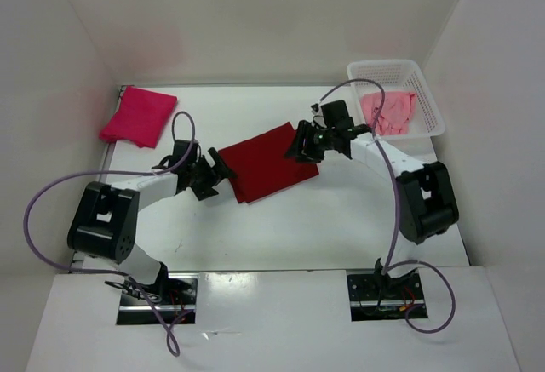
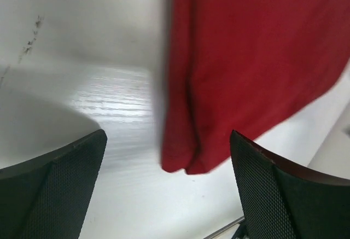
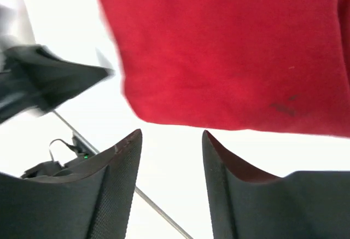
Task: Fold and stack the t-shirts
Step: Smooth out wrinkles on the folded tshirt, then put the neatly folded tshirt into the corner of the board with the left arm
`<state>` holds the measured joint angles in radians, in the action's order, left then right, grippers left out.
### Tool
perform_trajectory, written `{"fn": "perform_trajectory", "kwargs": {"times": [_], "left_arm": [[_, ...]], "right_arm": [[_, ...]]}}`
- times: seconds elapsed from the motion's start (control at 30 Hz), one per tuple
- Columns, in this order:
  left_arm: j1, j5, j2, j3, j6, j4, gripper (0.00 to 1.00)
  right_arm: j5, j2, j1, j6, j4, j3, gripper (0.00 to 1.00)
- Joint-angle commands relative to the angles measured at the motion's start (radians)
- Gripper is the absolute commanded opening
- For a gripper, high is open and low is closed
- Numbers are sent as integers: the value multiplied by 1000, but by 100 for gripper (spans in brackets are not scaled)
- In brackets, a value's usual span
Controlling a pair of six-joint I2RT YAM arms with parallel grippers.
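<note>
Released left gripper (image 1: 216,173) and right gripper (image 1: 300,147) flank the folded dark red shirt (image 1: 268,163). Magenta shirt (image 1: 138,117) lies folded but unstacked; light pink shirt (image 1: 390,112) sits crumpled in basket (image 1: 435,115).

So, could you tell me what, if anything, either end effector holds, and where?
Nothing: the left end effector and right end effector are open beside the dark red shirt.

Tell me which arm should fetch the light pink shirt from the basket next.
Right. The right gripper is open and empty, on the side of the white basket where the light pink shirt lies. The left gripper, also open, sits at the dark red shirt's other end, farther from the basket.
</note>
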<state>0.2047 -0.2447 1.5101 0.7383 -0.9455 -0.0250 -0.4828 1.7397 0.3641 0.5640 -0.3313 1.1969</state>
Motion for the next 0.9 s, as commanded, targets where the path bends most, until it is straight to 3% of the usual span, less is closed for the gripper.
{"fn": "perform_trajectory", "kwargs": {"times": [0.0, 0.23, 0.43, 0.47, 0.5, 0.67, 0.77, 0.87], "left_arm": [[1, -65, 67, 16, 22, 73, 100], [1, -116, 226, 56, -1, 155, 91], [73, -127, 377, 139, -73, 246, 79], [73, -127, 392, 150, -82, 258, 75], [73, -127, 419, 165, -91, 267, 57], [73, -79, 496, 321, -107, 277, 16], [73, -70, 509, 389, -95, 254, 4], [73, -59, 484, 501, -37, 191, 3]], "right_arm": [[1, -137, 7, -16, -31, 38, 56], [1, -310, -22, 24, -20, -72, 58], [1, -425, -80, 77, 0, -164, 58], [1, -434, -91, 77, 0, -165, 58], [1, -443, -91, 86, 0, -175, 58], [1, -497, -102, 109, 9, -204, 58], [-26, -532, -164, 144, -3, -215, 58], [-69, -555, -220, 155, -3, -226, 58]]}}
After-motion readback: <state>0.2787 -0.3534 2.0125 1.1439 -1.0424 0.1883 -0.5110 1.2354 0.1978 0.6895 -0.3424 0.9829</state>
